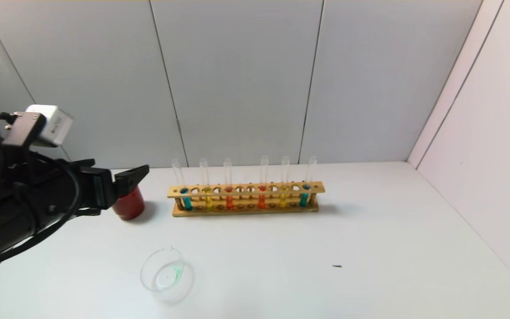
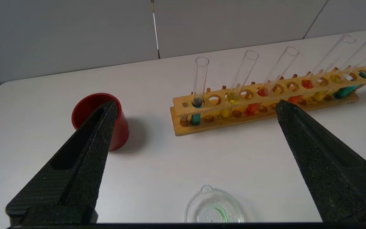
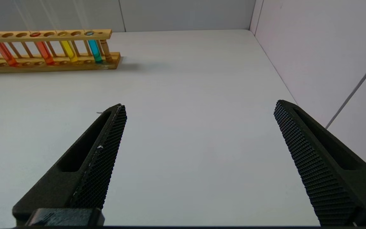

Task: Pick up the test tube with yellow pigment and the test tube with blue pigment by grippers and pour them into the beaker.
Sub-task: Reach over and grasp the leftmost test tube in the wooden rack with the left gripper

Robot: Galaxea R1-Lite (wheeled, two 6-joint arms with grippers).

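A wooden rack at the table's middle holds six upright tubes. The test tube with blue pigment stands at its left end, and the test tube with yellow pigment is next to it. The beaker sits in front of the rack's left end and shows a faint green trace inside; in the left wrist view the beaker lies low between the fingers. My left gripper hangs raised at the left, open and empty. My right gripper is open over bare table, right of the rack.
A dark-red cup stands left of the rack, partly behind my left finger. The rack also holds two orange-red tubes, an amber-yellow one and a teal one. A small dark speck lies right of centre. Walls close the back and right.
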